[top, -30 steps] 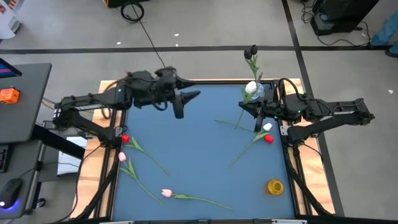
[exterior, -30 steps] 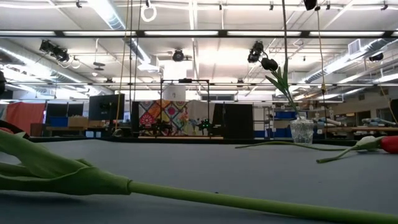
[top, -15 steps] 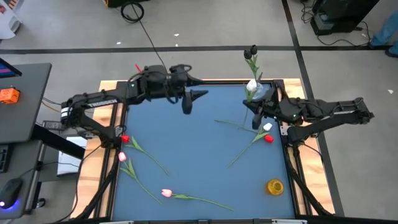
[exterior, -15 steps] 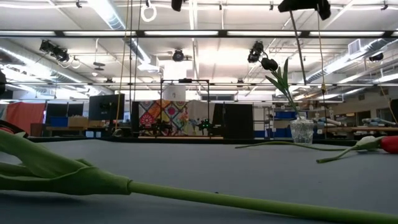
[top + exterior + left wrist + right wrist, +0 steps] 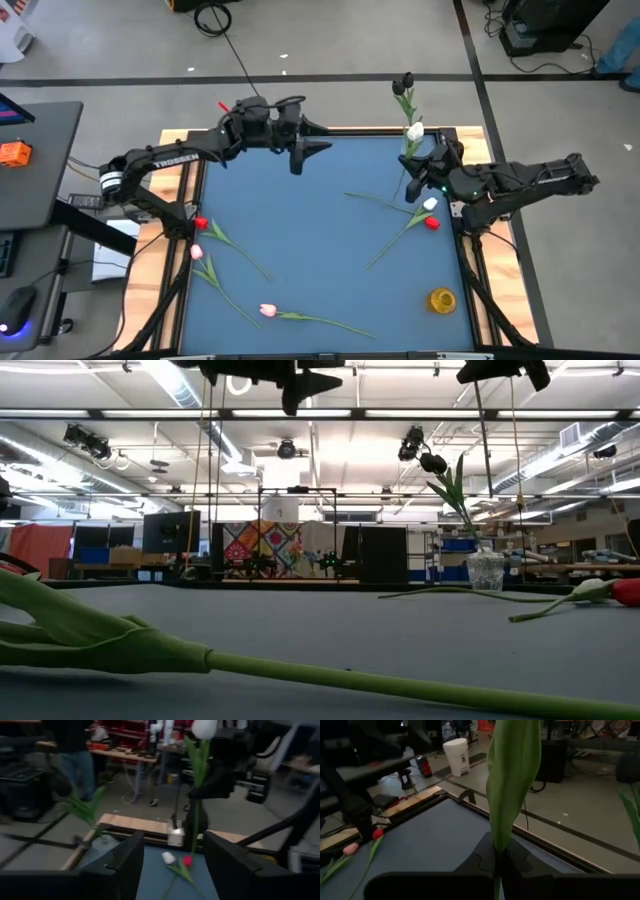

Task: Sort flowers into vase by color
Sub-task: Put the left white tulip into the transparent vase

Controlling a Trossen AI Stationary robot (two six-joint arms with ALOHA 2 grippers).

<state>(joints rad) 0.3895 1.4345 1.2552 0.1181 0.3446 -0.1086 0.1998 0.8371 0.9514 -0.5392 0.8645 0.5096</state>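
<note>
I have the right claw clamped on the stem of a white tulip, holding it upright near the far right corner of the desk, close beside the glass vase. Two black tulips already stand in that vase, so I count two flowers as placed. Whether the white stem is over the vase mouth or beside it I cannot tell.

The left claw hangs above the far edge of the desk, fingers apart and empty, waiting.

Still lying on the desk: a white tulip and a red tulip next to each other by the right edge, another red one and a pink one at the left edge, and a pink one near the front. I judge most of the sorting remains.
</note>
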